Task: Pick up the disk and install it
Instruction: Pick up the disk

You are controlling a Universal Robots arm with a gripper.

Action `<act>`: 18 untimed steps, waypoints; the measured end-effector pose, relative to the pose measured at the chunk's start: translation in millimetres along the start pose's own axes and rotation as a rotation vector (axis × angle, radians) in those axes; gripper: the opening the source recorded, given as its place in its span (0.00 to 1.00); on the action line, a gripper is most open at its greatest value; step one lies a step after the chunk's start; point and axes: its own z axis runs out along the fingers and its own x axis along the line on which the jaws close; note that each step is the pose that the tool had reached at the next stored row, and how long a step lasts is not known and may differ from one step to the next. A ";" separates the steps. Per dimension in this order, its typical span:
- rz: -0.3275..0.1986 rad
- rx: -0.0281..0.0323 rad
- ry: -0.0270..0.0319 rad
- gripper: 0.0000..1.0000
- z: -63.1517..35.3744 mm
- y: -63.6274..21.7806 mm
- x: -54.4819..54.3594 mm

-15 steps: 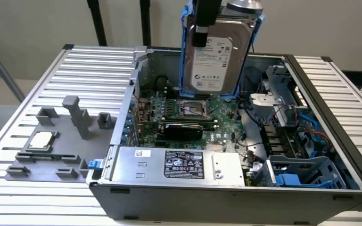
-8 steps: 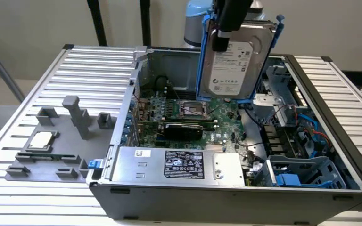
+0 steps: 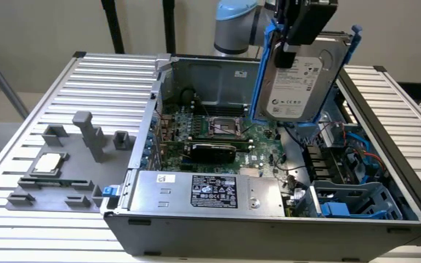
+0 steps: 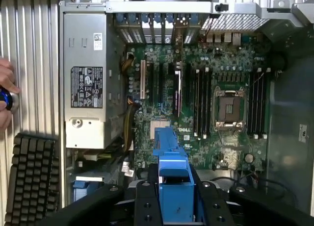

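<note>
The disk, silver-grey with a white label and blue carrier rails, hangs upright in the air over the open computer case, above the motherboard's right part in the exterior view. My gripper is shut on its upper edge, coming down from the top. In the wrist view the disk's blue rail runs edge-on between my black fingers, with the motherboard far below it.
A blue drive cage sits in the case's front right corner, beside the power supply. A grey fixture holding a square processor chip lies on the slatted table to the left. A hand and a keyboard are beside the case.
</note>
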 end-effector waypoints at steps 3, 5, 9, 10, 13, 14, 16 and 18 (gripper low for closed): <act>0.000 0.0000 0.0000 0.00 1.1 -12.3 5.5; 0.000 0.0000 0.0000 0.00 1.8 -18.7 10.0; 0.000 0.0000 0.0000 0.00 3.5 -30.8 24.7; 0.000 0.0000 0.0000 0.00 3.8 -32.8 27.9; 0.000 0.0000 0.0001 0.00 4.8 -37.6 39.2; 0.000 0.0000 -0.0001 0.00 5.2 -38.7 43.5; 0.000 0.0001 -0.0001 0.00 5.9 -40.3 52.6; 0.000 0.0000 -0.0001 0.00 6.6 -41.2 61.6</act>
